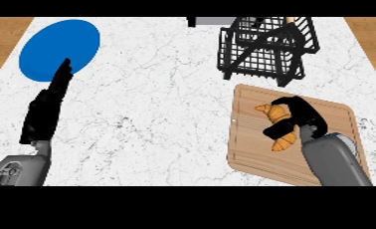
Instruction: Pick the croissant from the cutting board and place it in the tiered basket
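Up at eleven o'clock a blue plate [60, 49] lies flat on the white marbled counter [154, 103], well apart from everything over on the other side. The counter's grey veins run the whole way across the middle. At ten and at two o'clock, strips of brown wooden floor [13, 31] show past the counter's slanted side edges. Right at twelve o'clock, on the far edge, there's a small grey and dark block [209, 21], cut off by the view, so what it is can't be told.
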You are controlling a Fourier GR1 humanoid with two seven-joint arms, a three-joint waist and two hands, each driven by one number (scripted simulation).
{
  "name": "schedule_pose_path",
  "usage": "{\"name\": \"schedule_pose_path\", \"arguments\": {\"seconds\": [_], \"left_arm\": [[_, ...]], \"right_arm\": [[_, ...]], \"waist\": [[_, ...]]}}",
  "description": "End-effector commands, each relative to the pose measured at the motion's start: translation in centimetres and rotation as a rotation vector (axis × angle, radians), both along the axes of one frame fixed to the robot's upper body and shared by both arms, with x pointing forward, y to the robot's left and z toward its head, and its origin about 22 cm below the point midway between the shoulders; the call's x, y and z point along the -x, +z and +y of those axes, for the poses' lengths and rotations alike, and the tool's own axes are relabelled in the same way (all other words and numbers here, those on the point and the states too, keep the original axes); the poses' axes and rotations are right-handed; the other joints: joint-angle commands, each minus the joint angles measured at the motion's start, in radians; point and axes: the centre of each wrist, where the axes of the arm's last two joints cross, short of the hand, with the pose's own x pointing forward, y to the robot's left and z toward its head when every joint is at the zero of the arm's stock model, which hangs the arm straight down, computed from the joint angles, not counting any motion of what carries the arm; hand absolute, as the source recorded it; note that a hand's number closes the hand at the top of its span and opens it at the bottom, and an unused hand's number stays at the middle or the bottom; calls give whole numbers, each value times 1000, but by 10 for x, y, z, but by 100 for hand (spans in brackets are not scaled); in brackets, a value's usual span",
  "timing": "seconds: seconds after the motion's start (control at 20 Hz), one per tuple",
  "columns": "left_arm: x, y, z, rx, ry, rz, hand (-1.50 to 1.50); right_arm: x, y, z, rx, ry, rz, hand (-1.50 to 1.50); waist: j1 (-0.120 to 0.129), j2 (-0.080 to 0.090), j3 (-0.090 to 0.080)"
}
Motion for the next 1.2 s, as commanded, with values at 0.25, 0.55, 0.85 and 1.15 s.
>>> {"name": "schedule_pose_path", "arguments": {"seconds": [0.25,0.55,0.85,1.15], "left_arm": [[4,0,-15,3,-6,12,0],[-6,1,5,12,21,-4,0],[-4,4,-6,3,-29,-10,0],[-18,9,-22,-9,-90,-10,0]], "right_arm": [[9,-12,7,91,171,20,150],[19,7,13,-56,38,-63,150],[2,71,142,-4,163,-319,150],[11,105,217,0,246,-655,150]], "waist": [[-1,3,6],[-8,2,5],[32,4,3],[88,11,4]]}}
